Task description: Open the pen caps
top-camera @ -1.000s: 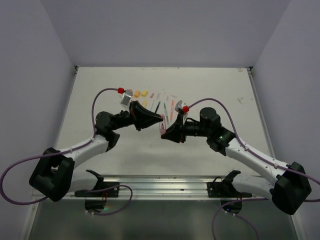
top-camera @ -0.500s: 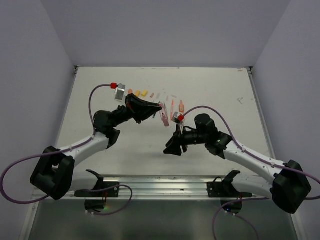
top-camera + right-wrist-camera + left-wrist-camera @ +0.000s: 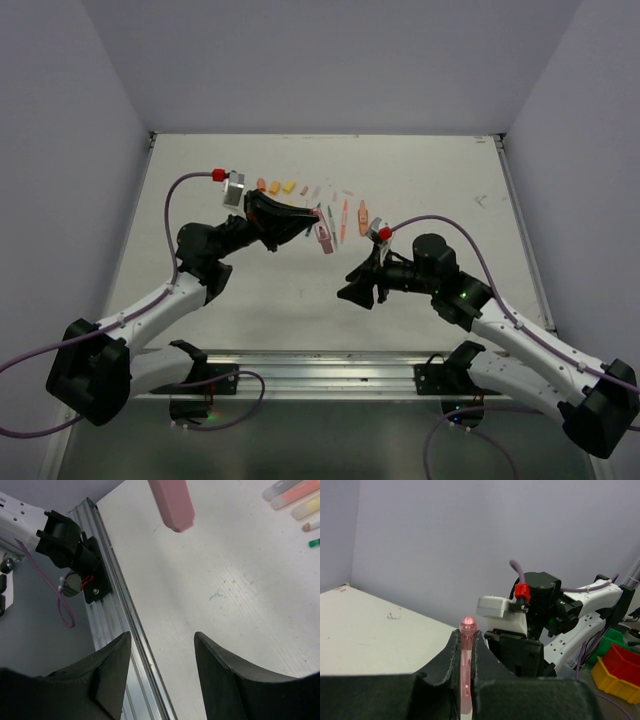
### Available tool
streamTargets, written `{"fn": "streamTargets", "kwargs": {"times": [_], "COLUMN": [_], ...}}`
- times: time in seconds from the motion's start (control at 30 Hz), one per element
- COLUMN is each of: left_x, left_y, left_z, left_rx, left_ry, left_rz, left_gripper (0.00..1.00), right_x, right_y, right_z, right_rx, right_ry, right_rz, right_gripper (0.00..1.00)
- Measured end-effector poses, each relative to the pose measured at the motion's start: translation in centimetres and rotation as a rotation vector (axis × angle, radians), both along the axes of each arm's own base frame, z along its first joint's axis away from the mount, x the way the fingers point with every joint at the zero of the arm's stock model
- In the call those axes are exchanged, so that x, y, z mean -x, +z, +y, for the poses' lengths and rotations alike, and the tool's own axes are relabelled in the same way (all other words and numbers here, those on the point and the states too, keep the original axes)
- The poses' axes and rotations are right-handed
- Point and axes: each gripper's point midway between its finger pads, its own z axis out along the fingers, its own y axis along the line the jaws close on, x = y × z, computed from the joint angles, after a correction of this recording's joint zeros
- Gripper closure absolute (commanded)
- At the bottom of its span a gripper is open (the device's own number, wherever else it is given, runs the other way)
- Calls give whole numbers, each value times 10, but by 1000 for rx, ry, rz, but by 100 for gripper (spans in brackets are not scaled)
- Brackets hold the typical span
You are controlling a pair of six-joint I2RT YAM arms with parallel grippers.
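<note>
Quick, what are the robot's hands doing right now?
Left gripper: closed on the pink pen.
Right gripper: open, holding nothing.

**Glossy pink plastic, dull black grips**

The pen (image 3: 466,680) is translucent pink plastic, glossy, with a bright gleam at its rounded tip. The left gripper (image 3: 466,639) is matt black with rough, grainy edges. The right gripper (image 3: 162,636) is the same dull black but smoother. The table (image 3: 240,605) is matt white, finely ribbed and lightly scuffed. The rail (image 3: 120,615) is brushed silver metal. The cable (image 3: 516,570) has a smooth purple sheath.
</note>
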Motion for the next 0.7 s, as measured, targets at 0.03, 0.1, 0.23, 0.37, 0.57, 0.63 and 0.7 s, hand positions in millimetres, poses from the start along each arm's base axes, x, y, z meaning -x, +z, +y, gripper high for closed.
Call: {"fn": "streamTargets", "kwargs": {"times": [0.03, 0.1, 0.23, 0.37, 0.57, 0.63, 0.7], "left_x": [-1, -3, -4, -1, 6, 9, 11], "left_y": [-3, -12, -31, -39, -36, -33, -32], "left_z": [-1, -2, -3, -6, -8, -7, -6], "left_rx": [-10, -30, -62, -78, -74, -71, -67], "left_ry": [1, 0, -6, -21, -41, -42, -43], "left_rz": [15, 52, 114, 147, 150, 144, 142], "left_gripper": [100, 100, 100, 100, 100, 100, 100], "right_x": [-1, -4, -13, -25, -35, -38, -40], "right_y": [4, 10, 20, 24, 19, 23, 28], "right_z": [-1, -4, -2, 5, 13, 15, 17], "right_rx": [-6, -16, -23, -20, -12, -18, -30], "right_ry": [-14, -37, -64, -79, -76, -73, -71], "right_rz": [-13, -35, -62, -72, -82, -98, -114], "right_gripper": [42, 42, 42, 42, 42, 43, 43]}}
